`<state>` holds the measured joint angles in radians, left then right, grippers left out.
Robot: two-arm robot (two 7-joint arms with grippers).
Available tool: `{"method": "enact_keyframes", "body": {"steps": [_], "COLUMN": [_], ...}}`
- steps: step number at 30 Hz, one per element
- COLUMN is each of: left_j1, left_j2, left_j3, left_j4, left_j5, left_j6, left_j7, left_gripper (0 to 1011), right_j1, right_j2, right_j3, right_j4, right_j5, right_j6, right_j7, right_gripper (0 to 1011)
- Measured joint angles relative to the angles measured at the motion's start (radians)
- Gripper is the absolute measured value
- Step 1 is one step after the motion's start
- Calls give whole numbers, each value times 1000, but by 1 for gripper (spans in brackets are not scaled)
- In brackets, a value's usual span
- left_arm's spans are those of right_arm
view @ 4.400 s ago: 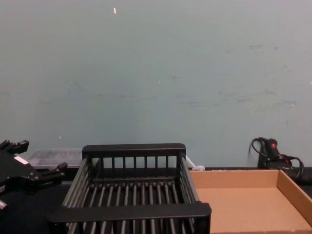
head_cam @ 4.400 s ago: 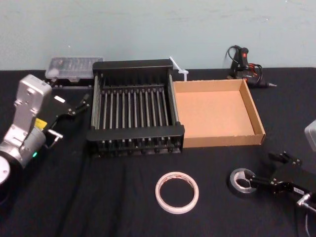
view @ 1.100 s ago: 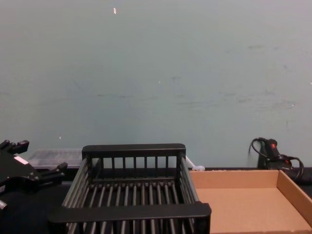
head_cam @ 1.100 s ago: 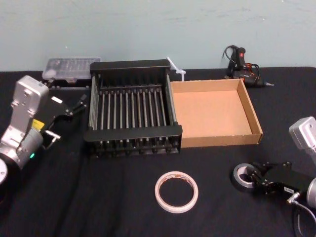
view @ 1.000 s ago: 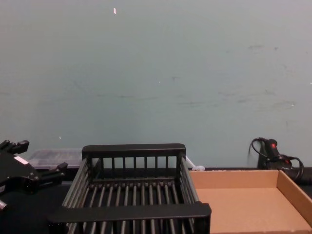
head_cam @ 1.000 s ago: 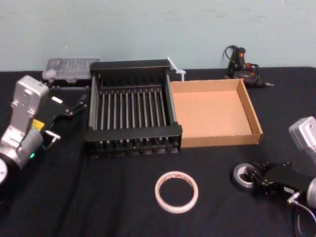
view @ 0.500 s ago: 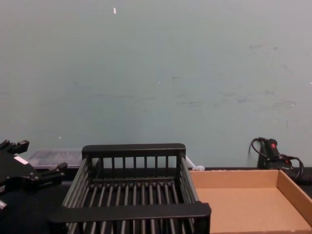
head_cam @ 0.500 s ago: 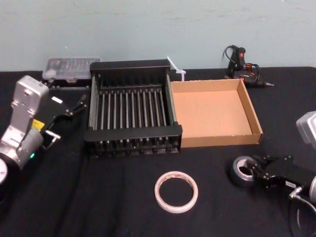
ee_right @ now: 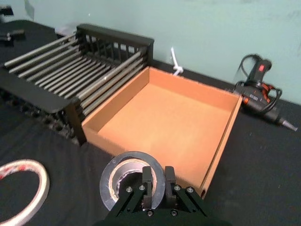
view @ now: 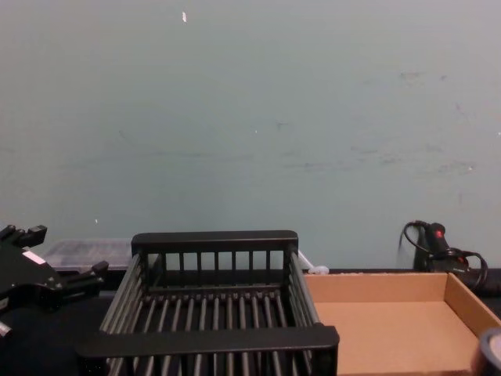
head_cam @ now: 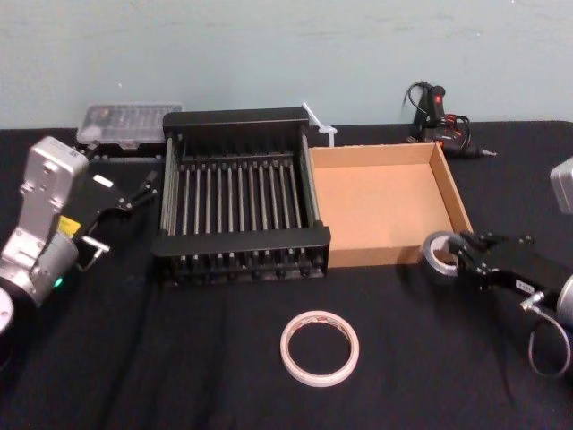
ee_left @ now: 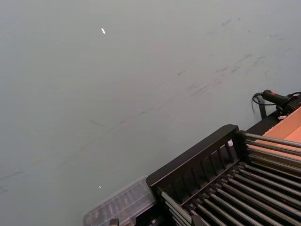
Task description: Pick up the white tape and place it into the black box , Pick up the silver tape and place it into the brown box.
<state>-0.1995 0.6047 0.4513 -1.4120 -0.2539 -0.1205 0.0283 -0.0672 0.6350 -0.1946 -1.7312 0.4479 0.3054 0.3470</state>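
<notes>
The right gripper (head_cam: 458,258) has lifted the small dull grey-silver tape roll (head_cam: 435,254) and carried it forward to the near right corner of the shallow tan cardboard tray (head_cam: 455,190), its fingers pinched tight across the roll's wall. The wide white tape roll (head_cam: 320,348) lies flat on the black tabletop (head_cam: 179,367) in front of the black slatted basket (head_cam: 242,240). The left gripper (head_cam: 134,193) sits parked to the basket's left.

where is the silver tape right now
In the head view, the small dull grey-silver tape roll is on the robot's right, pinched in the right pincer by the front right corner of the shallow tan cardboard tray.
</notes>
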Motion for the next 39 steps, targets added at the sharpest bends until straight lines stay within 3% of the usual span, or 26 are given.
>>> {"method": "enact_keyframes", "body": {"steps": [14, 39], "left_j1": [0, 0], "left_j2": [0, 0], "left_j3": [0, 0], "left_j4": [0, 0], "left_j5": [0, 0], "left_j6": [0, 0], "left_j7": [0, 0], "left_gripper": [1001, 1002], "right_j1": [114, 342], "right_j2": [-42, -143], "right_j3": [-38, -184], "right_j4": [46, 185], "right_j5": [-28, -101], "right_j6": [-18, -27], "right_j7": [-1, 65], "right_gripper": [170, 170]}}
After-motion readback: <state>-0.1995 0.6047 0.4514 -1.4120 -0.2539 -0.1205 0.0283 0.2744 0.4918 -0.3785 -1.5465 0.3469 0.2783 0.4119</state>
